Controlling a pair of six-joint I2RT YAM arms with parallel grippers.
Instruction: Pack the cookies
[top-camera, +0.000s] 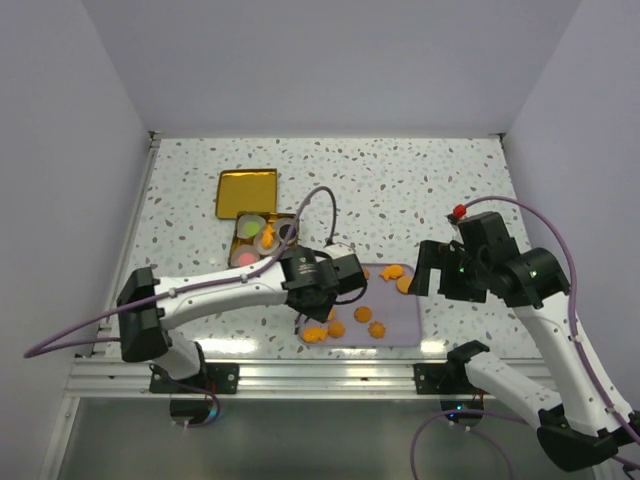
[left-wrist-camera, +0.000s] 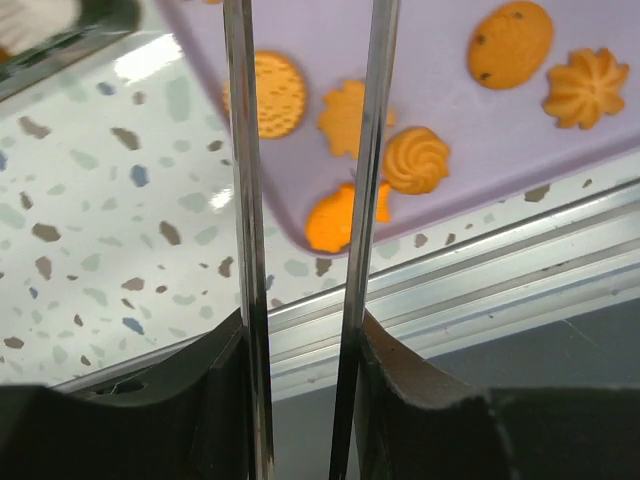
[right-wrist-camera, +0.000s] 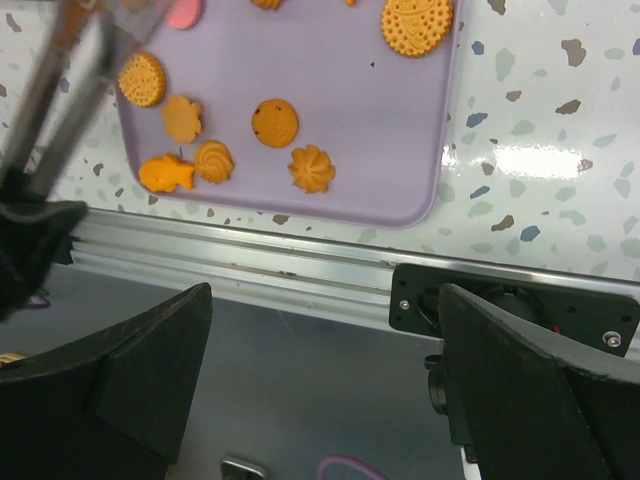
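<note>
The cookies (right-wrist-camera: 275, 122) lie flat on a lavender tray (right-wrist-camera: 350, 60) at the near edge of the table (right-wrist-camera: 560, 100). Orange ones are spread across it and 1 pink round sits farther back. Above the tray's left end hangs the left gripper (top-camera: 305, 318), its 2 thin blades a narrow gap apart. Their tips are hidden, so I cannot tell whether they grip anything. The right gripper (right-wrist-camera: 325, 380) hovers beside the tray's right end, spread wide and empty.
</note>
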